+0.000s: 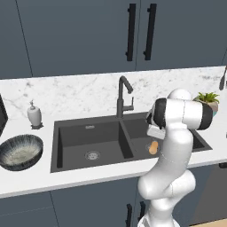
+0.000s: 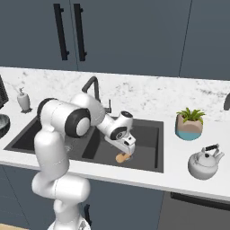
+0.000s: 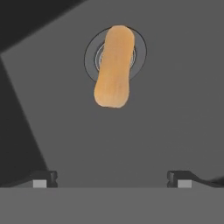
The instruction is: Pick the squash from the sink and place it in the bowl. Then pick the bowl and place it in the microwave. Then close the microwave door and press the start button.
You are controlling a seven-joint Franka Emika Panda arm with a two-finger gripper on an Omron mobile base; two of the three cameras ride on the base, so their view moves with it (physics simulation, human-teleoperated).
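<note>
One squash: small orange, elongated, slightly peanut-shaped vegetable [image 3: 113, 68], lying on the floor of the right basin, across the round drain, which it partly covers; in the left base view it shows as an orange patch just left of the arm.
Sink: dark charcoal double-basin rectangular sink [image 1: 88, 137] set into the counter; the left basin has its own round drain [image 1: 92, 155]; a dark curved faucet [image 1: 124, 95] stands behind the divider.
Gripper: two-finger gripper [image 3: 111, 178] on the white arm, lowered into the right basin above the squash; jaws spread wide, one dark fingertip [image 3: 43, 178] at each side of the hand view, nothing between them, squash well ahead of them and not touched.
Bowl: wide round bowl [image 1: 20, 151], dark blue-grey streaked outside, pale speckled cream inside, upright on the counter to the left of the sink, apart from it.
Soap dispenser: small white pump bottle [image 1: 34, 114], on the counter behind the bowl, near the sink's back left corner.
Potted plant: green leafy plant in a teal and tan pot [image 2: 192, 123], on the counter right of the sink.
Kettle: grey metal kettle with a dark handle [image 2: 205, 162], in front of the plant, near the counter's front edge.
Counter: white marbled stone counter and backsplash [image 1: 71, 91].
Cabinets: dark blue-grey cabinet doors with black bar handles [image 1: 131, 32] above the counter.
</note>
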